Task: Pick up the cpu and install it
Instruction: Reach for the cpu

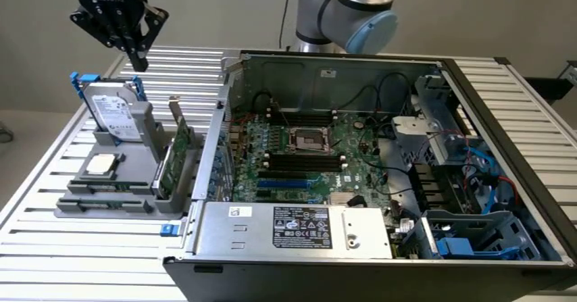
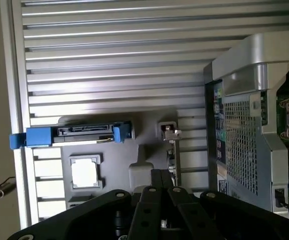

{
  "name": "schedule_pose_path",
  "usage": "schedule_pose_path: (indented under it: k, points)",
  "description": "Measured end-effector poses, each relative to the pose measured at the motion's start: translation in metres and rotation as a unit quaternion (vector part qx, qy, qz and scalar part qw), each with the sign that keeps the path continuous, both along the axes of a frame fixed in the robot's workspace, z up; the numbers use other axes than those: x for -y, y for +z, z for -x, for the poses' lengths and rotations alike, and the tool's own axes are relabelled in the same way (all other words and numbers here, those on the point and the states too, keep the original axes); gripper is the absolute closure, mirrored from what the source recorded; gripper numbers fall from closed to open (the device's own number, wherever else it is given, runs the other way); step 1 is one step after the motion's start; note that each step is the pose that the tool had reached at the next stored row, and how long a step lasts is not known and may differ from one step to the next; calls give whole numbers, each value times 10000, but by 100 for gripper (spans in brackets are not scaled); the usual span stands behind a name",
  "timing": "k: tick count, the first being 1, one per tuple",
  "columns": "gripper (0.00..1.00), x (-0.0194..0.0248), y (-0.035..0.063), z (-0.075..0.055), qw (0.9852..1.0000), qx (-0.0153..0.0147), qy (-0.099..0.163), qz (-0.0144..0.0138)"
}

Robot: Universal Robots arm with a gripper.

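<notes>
**Claw.** The claw [image 1: 139, 60] hangs in the air on the exterior view's left, above the far end of the grey holder [image 1: 131, 160]. Its fingers are drawn together to a point, clenched on nothing. It touches no item. In the wrist view the claw [image 2: 164, 176] shows the same closed tips.

**Cpu.** The cpu [image 1: 102, 165] lies flat in a shallow recess of the holder, metal plate up. It is on the near side of the hard drive [image 1: 113, 109] and well apart from the claw. In the wrist view the cpu [image 2: 84, 173] sits seated in its recess, just beside the slot of the hard drive [image 2: 79, 134].

**Other items on the holder.** The hard drive stands on edge, its blue handles uppermost. A green expansion card [image 1: 177, 155] stands upright in a slot on the side toward the computer case [image 1: 315, 72].

**Computer case.** The case lies open on the slatted counter [image 1: 72, 248], just beside the holder on the exterior view's right. The motherboard [image 1: 298, 167] is exposed. The square metal socket frame [image 1: 309, 140] sits near the middle of the board, its dark centre visible. A silver labelled power supply [image 1: 293, 229] occupies the near edge. The robot arm [image 1: 347, 8] rises behind the case.
</notes>
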State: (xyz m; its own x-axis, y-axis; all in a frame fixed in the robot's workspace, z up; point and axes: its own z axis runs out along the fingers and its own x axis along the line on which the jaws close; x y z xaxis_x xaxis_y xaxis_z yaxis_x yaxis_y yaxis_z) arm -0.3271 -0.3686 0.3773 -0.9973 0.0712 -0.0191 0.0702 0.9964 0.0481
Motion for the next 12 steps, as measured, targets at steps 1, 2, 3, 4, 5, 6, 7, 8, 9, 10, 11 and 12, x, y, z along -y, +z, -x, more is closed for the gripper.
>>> schedule_pose_path:
  k: [1, 2, 3, 4, 5, 6, 7, 8, 9, 10, 11, 12]
  points:
    - [89, 0, -5, 45, 10000, -1, 0, 0]
    - [89, 0, -10, 92, 10000, 0, 1, 0]
    - [89, 0, -15, 137, 10000, 0, 0, 0]
    - [89, 0, -20, 182, 10000, 0, 0, 0]
    - [89, 0, -25, 227, 10000, 0, 0, 0]
    - [89, 0, -31, 275, 10000, 0, 0, 0]
    - [89, -1, -36, 320, 10000, 0, 0, 0]
    - [89, -1, -42, 365, 10000, 0, 0, 0]
    - [89, 0, -47, 410, 10000, 0, 1, 0]
    - [89, 0, -54, 455, 10000, 0, 1, 0]
    - [89, -1, -60, 502, 10000, -1, 0, 0]
    - [89, -1, -68, 546, 10000, 0, 0, 0]
